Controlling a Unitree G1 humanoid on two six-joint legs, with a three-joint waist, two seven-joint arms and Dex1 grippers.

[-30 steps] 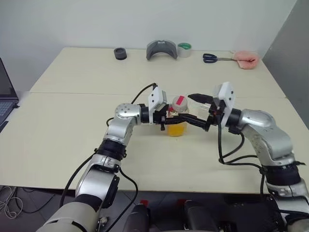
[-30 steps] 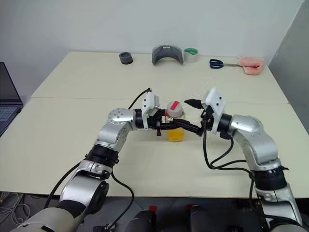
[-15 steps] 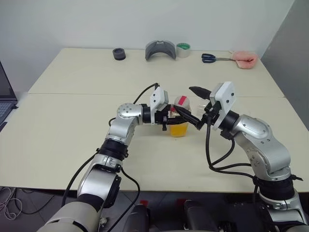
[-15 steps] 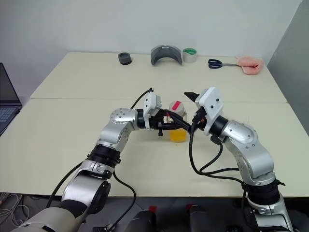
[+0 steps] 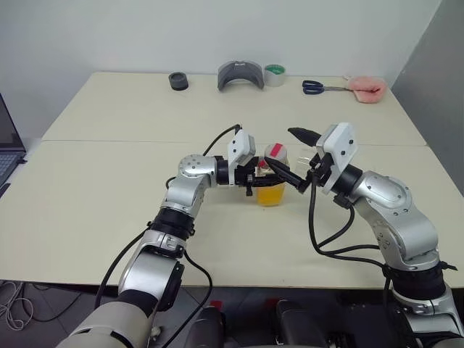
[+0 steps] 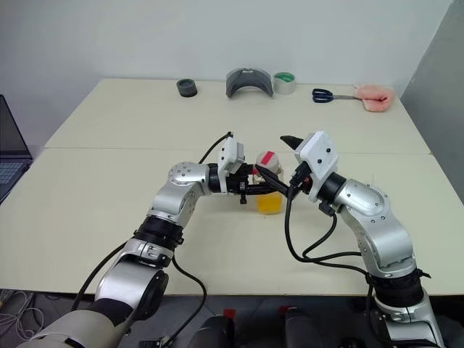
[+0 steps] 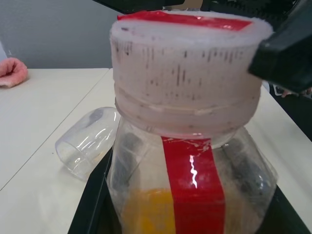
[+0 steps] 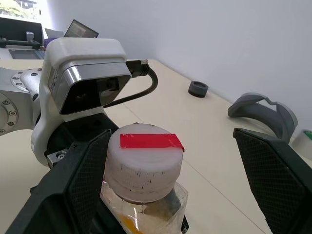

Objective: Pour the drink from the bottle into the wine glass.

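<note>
The bottle (image 5: pixel 272 181) stands upright just above the table, a clear squarish body with a red stripe (image 7: pixel 192 180) and a white cap (image 8: pixel 145 161) topped with red tape. The orange drink (image 5: pixel 270 194) fills its lower part. My left gripper (image 5: pixel 262 177) is shut on the bottle's body, its dark fingers (image 7: pixel 95 195) pressed to both sides. My right gripper (image 5: pixel 281 149) is open, its two fingers (image 8: pixel 83 185) straddling the cap with a gap on one side. The wine glass (image 7: pixel 87 144) lies on its side on the table behind the bottle.
Along the table's far edge sit a black ring (image 5: pixel 177 80), a grey curved piece (image 5: pixel 241 74), a green tape roll (image 5: pixel 275 74), scissors (image 5: pixel 319 87) and a pink cloth (image 5: pixel 366 88). A laptop (image 5: pixel 6 148) is at the left edge.
My right gripper has turned and swung in so that its open jaws now straddle the cap. The left gripper and the bottle have held still.
</note>
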